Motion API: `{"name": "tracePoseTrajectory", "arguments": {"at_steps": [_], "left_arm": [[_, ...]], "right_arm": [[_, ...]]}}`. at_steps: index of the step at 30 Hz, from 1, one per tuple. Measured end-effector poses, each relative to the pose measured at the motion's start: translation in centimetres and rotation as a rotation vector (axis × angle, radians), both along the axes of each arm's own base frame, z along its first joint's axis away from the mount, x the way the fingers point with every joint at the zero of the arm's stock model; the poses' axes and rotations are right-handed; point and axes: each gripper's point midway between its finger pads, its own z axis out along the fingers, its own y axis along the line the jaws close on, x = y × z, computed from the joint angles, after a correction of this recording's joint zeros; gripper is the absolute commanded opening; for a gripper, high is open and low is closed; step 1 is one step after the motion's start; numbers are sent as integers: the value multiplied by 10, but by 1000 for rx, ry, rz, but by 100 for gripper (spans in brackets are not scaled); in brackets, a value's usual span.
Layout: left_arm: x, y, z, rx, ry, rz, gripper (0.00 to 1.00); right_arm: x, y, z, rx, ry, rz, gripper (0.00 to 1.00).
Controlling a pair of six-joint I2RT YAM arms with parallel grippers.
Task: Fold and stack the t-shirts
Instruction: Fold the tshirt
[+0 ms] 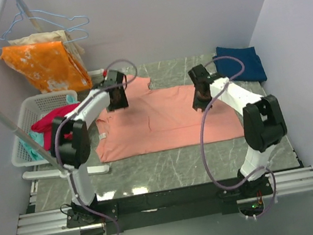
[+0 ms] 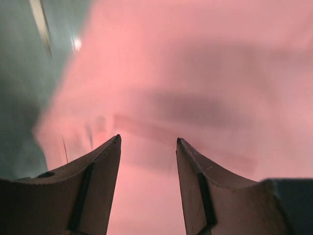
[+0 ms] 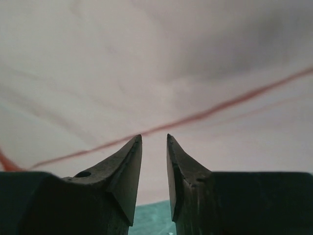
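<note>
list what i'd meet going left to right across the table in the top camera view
white basket → left gripper → right gripper → navy shirt. The pink shirt spreads below both grippers, so it has no single place in the order.

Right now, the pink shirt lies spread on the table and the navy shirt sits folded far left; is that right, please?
Not quite: the top view shows the navy shirt folded far right; the pink shirt lies spread on the table.
</note>
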Motion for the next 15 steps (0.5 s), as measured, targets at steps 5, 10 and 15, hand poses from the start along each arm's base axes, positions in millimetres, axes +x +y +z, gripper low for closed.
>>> {"name": "tracePoseTrajectory", "arguments": {"at_steps": [5,10,15], "left_arm": [[-98,6,-22,-58,131,8,55],[-131,9,-18,-108,95,40,56],[-146,3,-34,-148,86,50,69]], "right_arm": [[-39,-12,-11,1,28,-34,37],[-56,-18,-21,7,19,-55,37],[-71,-22,-43,8,39,-77,38]]}}
